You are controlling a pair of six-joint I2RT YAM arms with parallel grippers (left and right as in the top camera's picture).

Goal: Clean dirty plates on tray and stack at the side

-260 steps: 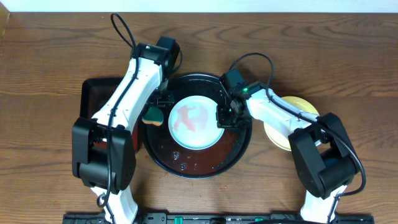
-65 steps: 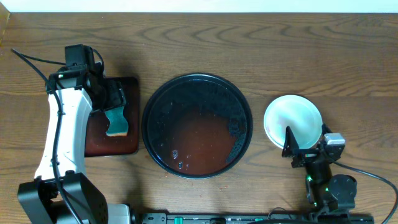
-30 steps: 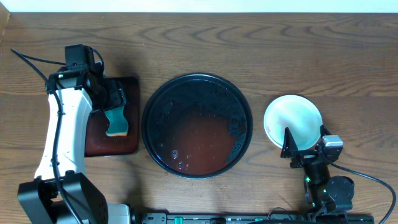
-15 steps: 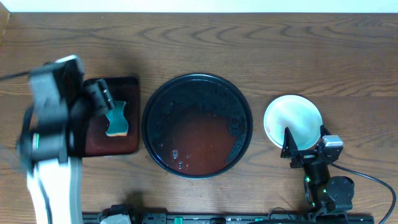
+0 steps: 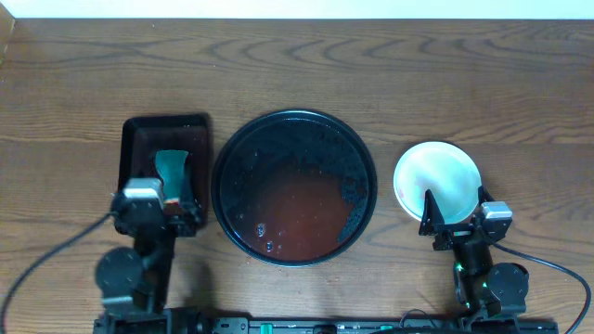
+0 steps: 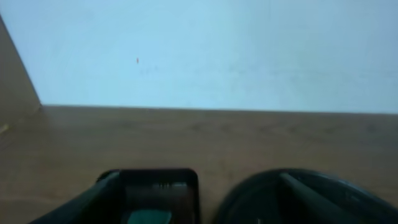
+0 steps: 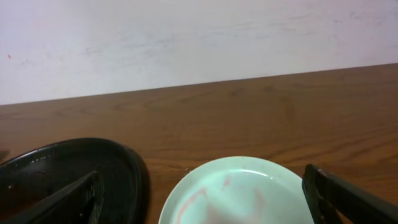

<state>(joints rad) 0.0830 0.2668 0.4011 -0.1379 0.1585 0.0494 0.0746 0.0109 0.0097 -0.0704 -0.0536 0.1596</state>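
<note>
The round black tray [image 5: 243, 148] sits mid-table with reddish wet residue and no plate on it. To its right, on the wood, lies a pale mint-green plate [image 5: 437, 178] with faint pink streaks [image 7: 249, 190]. My right gripper [image 5: 455, 206] hovers open at that plate's near edge, its fingers [image 7: 348, 199] apart and holding nothing. My left gripper [image 5: 158, 197] is open at the near end of the small rectangular tray and is empty. The round tray's rim [image 7: 124, 168] shows in the right wrist view, and the tray [image 6: 261, 193] also shows in the left wrist view.
A rectangular black tray [image 5: 139, 139] lies left of the round one, with a teal sponge [image 5: 171, 167] on it, also visible as the rectangular tray [image 6: 158, 186] and sponge [image 6: 149, 216] in the left wrist view. Bare wood stretches to the far wall.
The left arm has moved left from the round tray to the near end of the rectangular tray, leaving the sponge there. The right arm and the plate have moved to the right, the plate from the round tray onto the wood.
</note>
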